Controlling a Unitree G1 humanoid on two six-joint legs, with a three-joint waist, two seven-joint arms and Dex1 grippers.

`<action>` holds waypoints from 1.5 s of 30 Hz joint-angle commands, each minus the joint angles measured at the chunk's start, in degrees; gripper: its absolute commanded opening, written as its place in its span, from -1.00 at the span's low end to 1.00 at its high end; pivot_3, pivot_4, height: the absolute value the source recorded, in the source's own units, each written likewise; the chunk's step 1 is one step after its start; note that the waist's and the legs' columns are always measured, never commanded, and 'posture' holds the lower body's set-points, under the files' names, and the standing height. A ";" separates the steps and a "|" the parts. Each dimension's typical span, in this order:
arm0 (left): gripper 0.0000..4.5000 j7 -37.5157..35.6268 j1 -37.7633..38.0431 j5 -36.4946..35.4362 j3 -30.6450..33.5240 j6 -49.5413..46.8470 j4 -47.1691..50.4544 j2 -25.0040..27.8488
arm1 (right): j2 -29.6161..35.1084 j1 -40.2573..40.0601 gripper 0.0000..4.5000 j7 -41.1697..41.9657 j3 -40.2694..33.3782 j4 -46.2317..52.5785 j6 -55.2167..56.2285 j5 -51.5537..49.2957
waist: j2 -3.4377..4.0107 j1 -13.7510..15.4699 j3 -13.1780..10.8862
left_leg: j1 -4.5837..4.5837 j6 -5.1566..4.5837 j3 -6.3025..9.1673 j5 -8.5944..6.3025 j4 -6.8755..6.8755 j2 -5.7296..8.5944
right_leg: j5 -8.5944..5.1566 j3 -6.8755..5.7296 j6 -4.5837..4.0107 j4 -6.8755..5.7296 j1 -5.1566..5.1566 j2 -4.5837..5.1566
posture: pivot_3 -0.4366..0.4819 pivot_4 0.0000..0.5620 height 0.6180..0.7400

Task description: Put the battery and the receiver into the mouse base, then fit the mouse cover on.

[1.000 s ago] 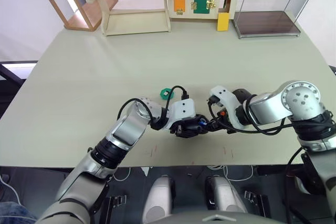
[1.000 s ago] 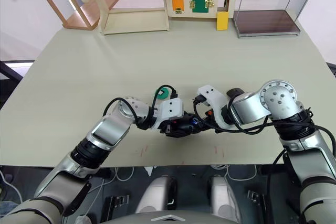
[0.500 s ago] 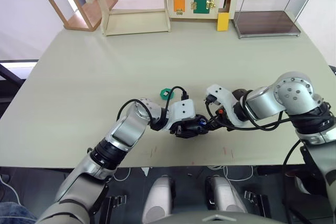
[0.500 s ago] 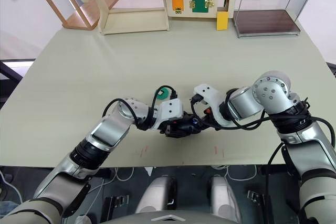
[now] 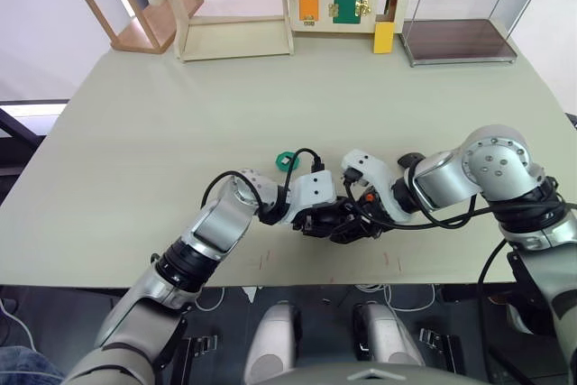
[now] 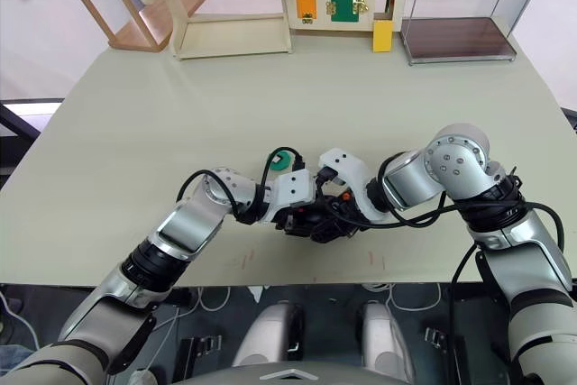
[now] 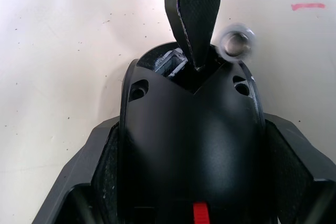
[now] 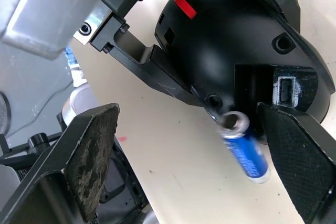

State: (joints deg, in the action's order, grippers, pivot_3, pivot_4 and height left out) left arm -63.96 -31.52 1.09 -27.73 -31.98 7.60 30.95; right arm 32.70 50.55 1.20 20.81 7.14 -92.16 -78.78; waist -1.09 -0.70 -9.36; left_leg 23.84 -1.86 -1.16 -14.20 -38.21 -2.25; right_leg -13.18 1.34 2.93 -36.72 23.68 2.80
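Observation:
My left gripper (image 5: 317, 216) is shut on the mouse base (image 7: 191, 145), a black oval body with a red part (image 8: 185, 6), one finger on each side. My right gripper (image 8: 194, 129) stands open just past the base's end, and one of its fingers (image 7: 193, 9) reaches down to the base's hollow. The battery (image 8: 247, 153), blue with a silver end (image 7: 237, 43), is blurred and loose at the base's rim between the open fingers. A small grey rectangular piece (image 7: 170, 66) sits in a hollow; I cannot tell if it is the receiver. The mouse cover (image 5: 410, 160) peeks out behind my right forearm.
A round green disc (image 5: 286, 160) lies just behind my left wrist. Along the table's far edge stand a wooden shelf (image 5: 225, 6), a latch board (image 5: 347, 2) and a wire rack (image 5: 464, 15). Both grippers work close to the table's near edge (image 5: 297, 288).
My right gripper has moved left up to the mouse base and opened, letting go of the battery, which now lies loose at the base's rim. The left gripper has kept still.

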 commanded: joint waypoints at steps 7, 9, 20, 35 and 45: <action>0.31 -0.05 1.52 1.87 -3.93 -0.38 -2.85 0.00 | 2.75 0.33 0.98 4.22 -2.21 3.79 -0.13 7.32 | 0.00 0.10 0.00 | 0.00 0.00 0.00 0.00 -0.01 0.01 | 0.00 0.00 0.00 -0.01 0.00 0.00 | -0.05 -0.47 1.00; 0.31 -0.02 1.56 1.88 -3.87 -0.25 -2.95 0.02 | 4.66 -0.52 0.98 7.14 -2.37 6.25 1.05 9.85 | 0.00 0.17 0.00 | 0.01 0.00 0.00 0.00 -0.02 0.02 | 0.00 -0.01 0.00 0.00 0.00 0.03 | -0.05 -0.47 1.00; 0.31 -0.06 1.42 1.81 -3.64 -0.10 -3.14 0.13 | 22.36 -16.02 0.98 35.50 -1.28 18.59 27.82 29.77 | 0.00 0.58 -0.01 | 0.07 0.01 0.03 -0.01 0.01 0.10 | -0.15 -0.08 0.24 0.13 -0.02 0.05 | -0.05 -0.47 1.00; 0.31 -0.71 1.48 1.60 -3.51 -0.60 -2.32 0.94 | 22.19 -38.04 0.98 62.34 -1.37 8.30 77.63 56.95 | 0.04 0.23 0.00 | -0.06 0.02 -0.06 -0.01 -0.12 0.12 | -0.18 -0.04 0.32 0.03 -0.08 -0.03 | -0.05 -0.47 1.00; 0.31 -1.02 1.39 1.46 -3.56 -1.22 -1.61 1.26 | 13.29 -36.21 0.98 67.74 -1.46 -1.07 88.89 63.16 | 0.05 0.22 0.00 | -0.07 0.02 -0.15 0.00 -0.12 0.11 | -0.14 -0.05 0.23 -0.07 -0.09 -0.11 | -0.05 -0.47 1.00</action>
State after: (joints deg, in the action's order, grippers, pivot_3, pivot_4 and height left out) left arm -64.38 -31.83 1.05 -27.96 -31.76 7.41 31.20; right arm 46.32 14.02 67.72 20.21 5.72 -4.85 -15.84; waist -1.04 -0.49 -9.36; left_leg 23.77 -1.84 -1.31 -14.21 -38.33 -2.14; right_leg -13.29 1.29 3.12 -36.79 23.59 2.69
